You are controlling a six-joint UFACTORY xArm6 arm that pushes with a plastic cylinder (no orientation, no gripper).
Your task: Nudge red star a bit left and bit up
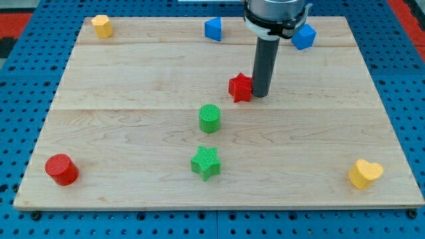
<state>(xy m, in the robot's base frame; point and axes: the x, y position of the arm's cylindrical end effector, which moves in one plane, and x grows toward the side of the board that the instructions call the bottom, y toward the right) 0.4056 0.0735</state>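
The red star [240,87] lies on the wooden board a little above and right of the board's middle. My tip [259,95] rests on the board right against the star's right side, touching or nearly touching it. The dark rod rises from there to the view's top, where the arm's body hides part of the board's top edge.
A green cylinder [209,118] and a green star [206,162] lie below and left of the red star. A red cylinder [61,169] is at bottom left, a yellow heart [365,174] at bottom right. A yellow block [101,26] and two blue blocks [212,29] [303,36] line the top edge.
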